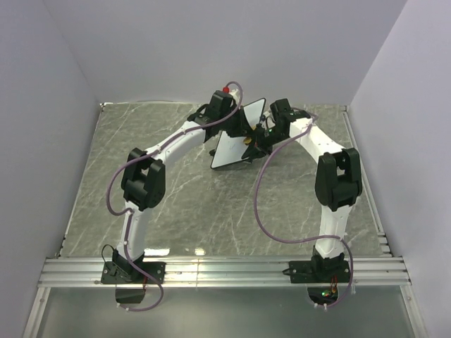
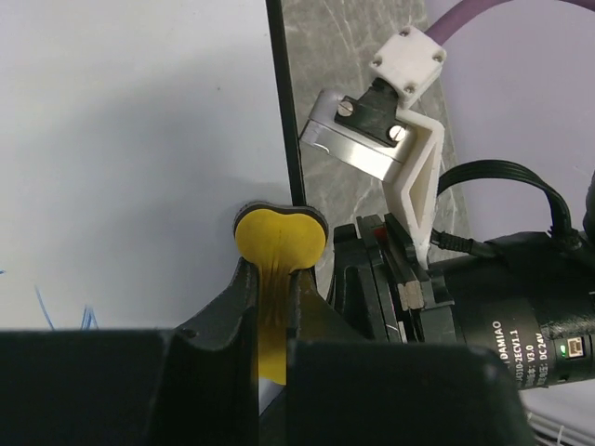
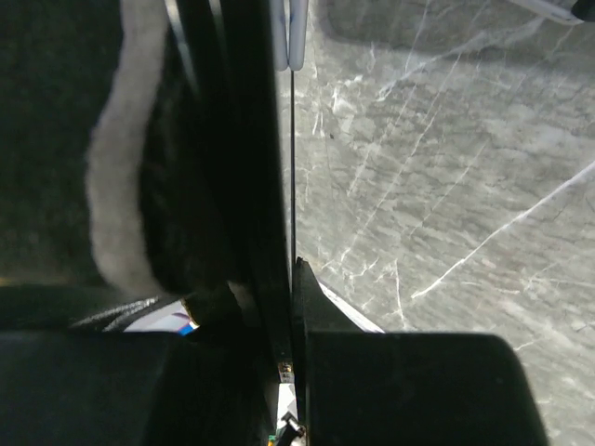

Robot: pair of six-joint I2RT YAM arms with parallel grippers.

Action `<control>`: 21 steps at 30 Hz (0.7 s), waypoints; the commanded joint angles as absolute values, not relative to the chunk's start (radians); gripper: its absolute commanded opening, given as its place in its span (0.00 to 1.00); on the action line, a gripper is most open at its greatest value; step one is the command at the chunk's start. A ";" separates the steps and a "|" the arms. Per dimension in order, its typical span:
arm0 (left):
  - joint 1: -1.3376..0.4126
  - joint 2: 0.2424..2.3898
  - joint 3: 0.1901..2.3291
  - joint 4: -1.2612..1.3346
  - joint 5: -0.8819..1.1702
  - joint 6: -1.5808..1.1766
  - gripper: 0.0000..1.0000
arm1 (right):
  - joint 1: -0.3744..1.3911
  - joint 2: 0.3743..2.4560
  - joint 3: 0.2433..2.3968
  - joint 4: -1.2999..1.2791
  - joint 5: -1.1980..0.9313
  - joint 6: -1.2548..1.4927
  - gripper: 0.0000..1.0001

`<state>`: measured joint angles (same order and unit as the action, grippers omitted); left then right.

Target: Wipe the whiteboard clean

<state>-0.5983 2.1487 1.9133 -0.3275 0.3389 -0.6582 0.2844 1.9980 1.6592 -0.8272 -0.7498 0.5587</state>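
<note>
The left arm's fingers point(image 2: 240, 307) pinch a yellow bone-shaped rubber eraser point(image 2: 279, 237), its head right at the black edge of the small white black-framed whiteboard point(image 1: 232, 144). The whiteboard is tilted at the far middle of the grey marbled tabletop point(image 1: 176, 204), with faint blue scribbles point(image 2: 65, 311) on it. The right arm's fingers point(image 3: 309, 302) are clamped on the whiteboard's frame.

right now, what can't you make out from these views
- top external: marks on the whiteboard too small to see; the left arm covers part of it
- left wrist: blue scribbles cut off below by the left fingers' housing, beside the eraser
- right wrist: dark, blurred; whiteboard seen edge-on between the right fingers, its face hidden
</note>
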 commanded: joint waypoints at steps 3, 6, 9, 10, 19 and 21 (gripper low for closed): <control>-0.635 2.201 1.890 -0.420 0.341 -0.672 0.00 | 0.367 2.054 1.605 -0.643 -0.706 0.509 0.00; -0.592 2.226 1.870 -0.419 0.324 -0.669 0.00 | 0.360 2.033 1.585 -0.646 -0.700 0.502 0.00; -0.551 2.249 1.855 -0.423 0.313 -0.654 0.00 | 0.354 2.013 1.557 -0.649 -0.690 0.496 0.00; -0.542 2.258 1.852 -0.426 0.310 -0.646 0.00 | 0.351 2.007 1.545 -0.649 -0.690 0.495 0.00; -0.451 2.290 1.721 -0.371 0.330 -0.635 0.00 | 0.331 1.973 1.517 -0.650 -0.683 0.506 0.00; -0.449 2.313 1.752 -0.385 0.324 -0.632 0.00 | 0.330 1.973 1.517 -0.649 -0.686 0.512 0.00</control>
